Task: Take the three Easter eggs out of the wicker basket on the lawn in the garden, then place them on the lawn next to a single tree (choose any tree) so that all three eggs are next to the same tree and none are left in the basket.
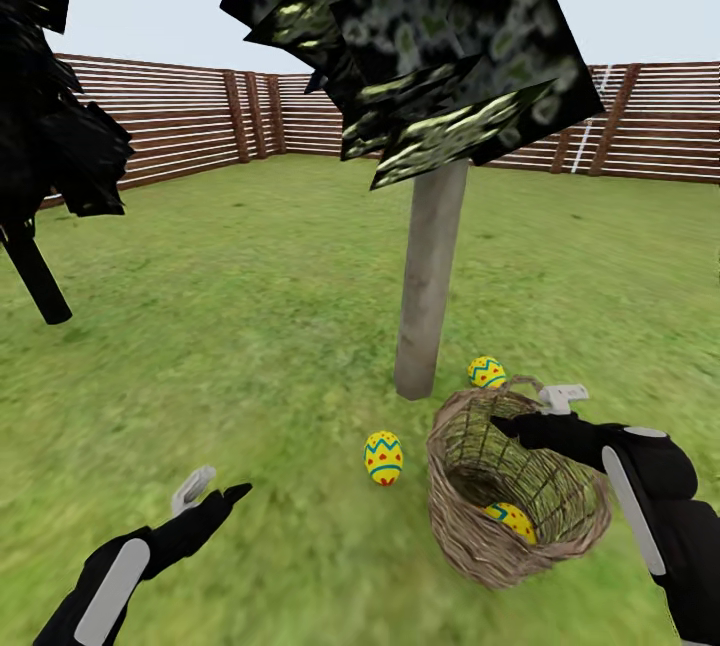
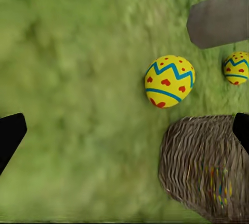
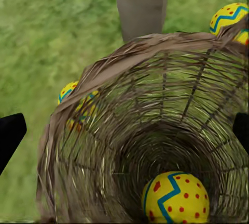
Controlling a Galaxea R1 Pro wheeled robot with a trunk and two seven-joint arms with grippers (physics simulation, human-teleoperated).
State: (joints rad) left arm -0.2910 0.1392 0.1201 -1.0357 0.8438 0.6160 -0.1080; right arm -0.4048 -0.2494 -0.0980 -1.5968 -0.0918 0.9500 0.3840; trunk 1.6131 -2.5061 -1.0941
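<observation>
1. Basket (image 1: pixel 515 486) sits tilted on the lawn (image 1: pixel 250 326), near and right of the tree (image 1: pixel 432 276) trunk.
2. One egg (image 1: pixel 512 520) lies inside the basket, low against its near wall.
3. Second egg (image 1: pixel 384 457) rests on the grass just left of the basket, near the trunk base.
4. Third egg (image 1: pixel 486 372) lies beyond the basket rim, right of the trunk.
5. Right end effector (image 1: pixel 545 406) hovers at the basket's far rim, fingers spread, gripping nothing.
6. Left end effector (image 1: pixel 212 490) hangs over bare grass at near left, open and empty.
</observation>
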